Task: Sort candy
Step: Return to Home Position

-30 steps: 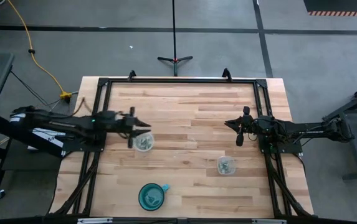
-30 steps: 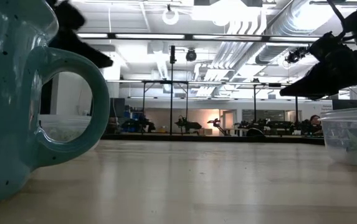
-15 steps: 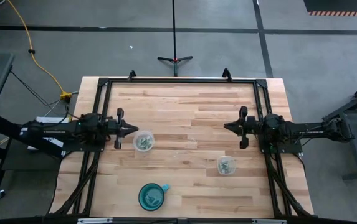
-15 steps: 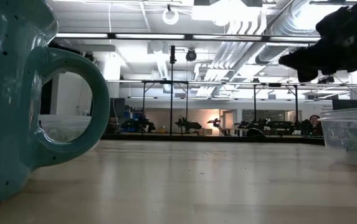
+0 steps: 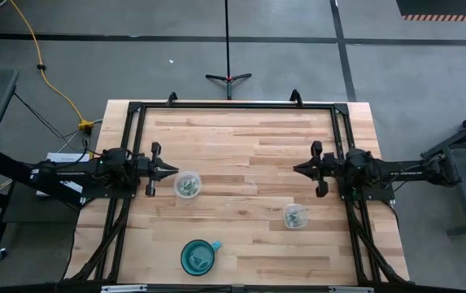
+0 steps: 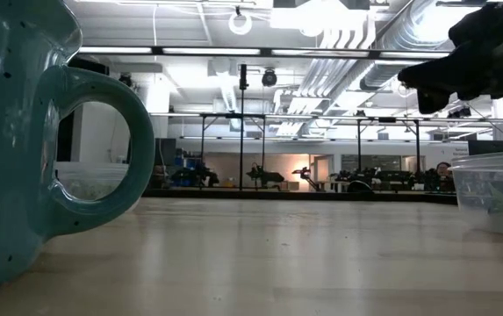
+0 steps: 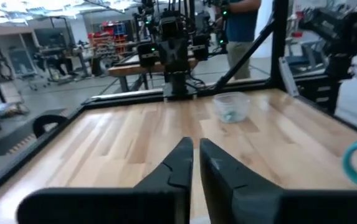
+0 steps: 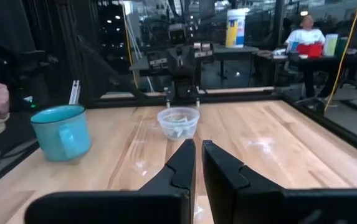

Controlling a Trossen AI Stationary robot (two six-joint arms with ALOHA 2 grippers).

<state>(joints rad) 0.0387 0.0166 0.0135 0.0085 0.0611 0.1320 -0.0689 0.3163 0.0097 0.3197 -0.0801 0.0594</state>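
Observation:
Two small clear cups stand on the wooden table, and each has pale green and silvery candy in its bottom. The left cup [image 5: 187,185] [image 8: 178,123] stands just beside my left gripper [image 5: 171,171] [image 7: 195,150], which is slightly open and hovers toward the table's left of it. The right cup [image 5: 294,216] [image 7: 231,107] [image 6: 495,193] stands nearer the near edge than my right gripper [image 5: 298,168] [image 8: 198,152] [image 6: 427,83], which is shut and held above the table. Neither gripper holds anything.
A teal mug [image 5: 198,257] [image 6: 23,132] [image 8: 61,132] stands near the table's near edge, left of centre. A black frame [image 5: 233,106] runs around the tabletop. The middle of the table between the two arms is bare wood. People show in the room behind.
My left gripper has drawn back from over the left cup toward the table's left edge and turned about its own axis. My right gripper has turned the same way and risen a little. Cups and mug have stayed put.

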